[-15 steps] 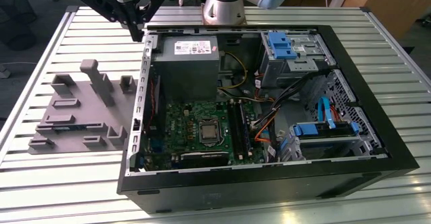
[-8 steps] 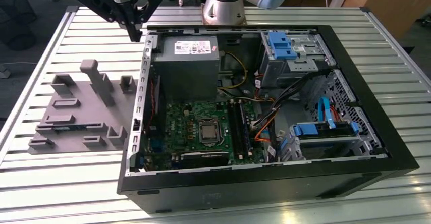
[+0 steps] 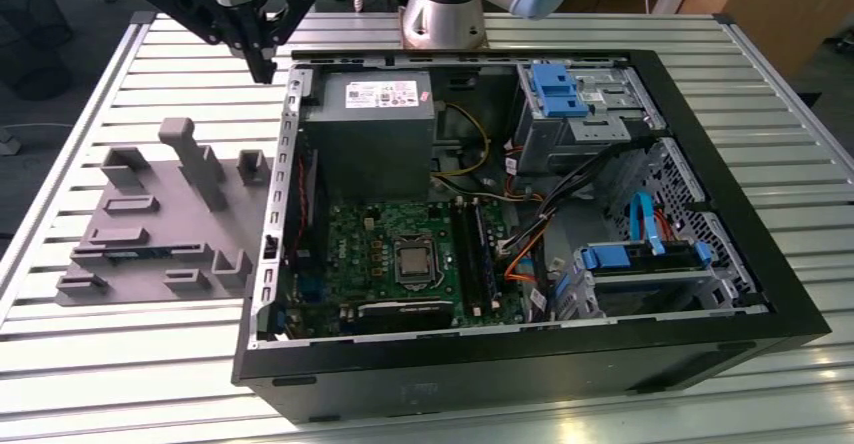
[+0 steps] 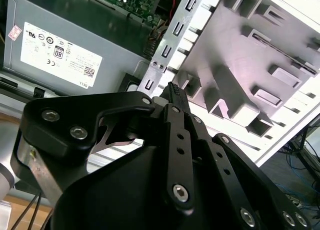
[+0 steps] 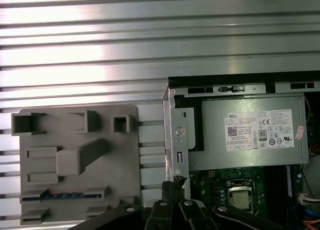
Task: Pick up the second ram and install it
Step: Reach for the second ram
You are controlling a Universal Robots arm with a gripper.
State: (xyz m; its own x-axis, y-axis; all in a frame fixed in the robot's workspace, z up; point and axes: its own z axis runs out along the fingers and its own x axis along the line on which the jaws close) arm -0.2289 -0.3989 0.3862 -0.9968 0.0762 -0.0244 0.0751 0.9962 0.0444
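Gripper (image 3: 262, 64) hovering empty beside a corner of the computer case (image 3: 534, 364)
Fingers (image 4: 175, 120) closed together on nothing; the second ram (image 5: 62, 195) lies in the grey holder (image 5: 125, 155), apart from them

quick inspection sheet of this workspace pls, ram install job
surface: slatted metal table carrying an open computer case and a grey holder tray
job's things: second ram sits in a slot of the grey holder tray, not held; motherboard lies exposed in the case
clutter: nothing seen
grippers: gripper shut and empty, above the table beside the case corner nearest the power supply
cables: coloured wire bundle and blue cable inside the case
surroundings: wooden furniture beyond the table
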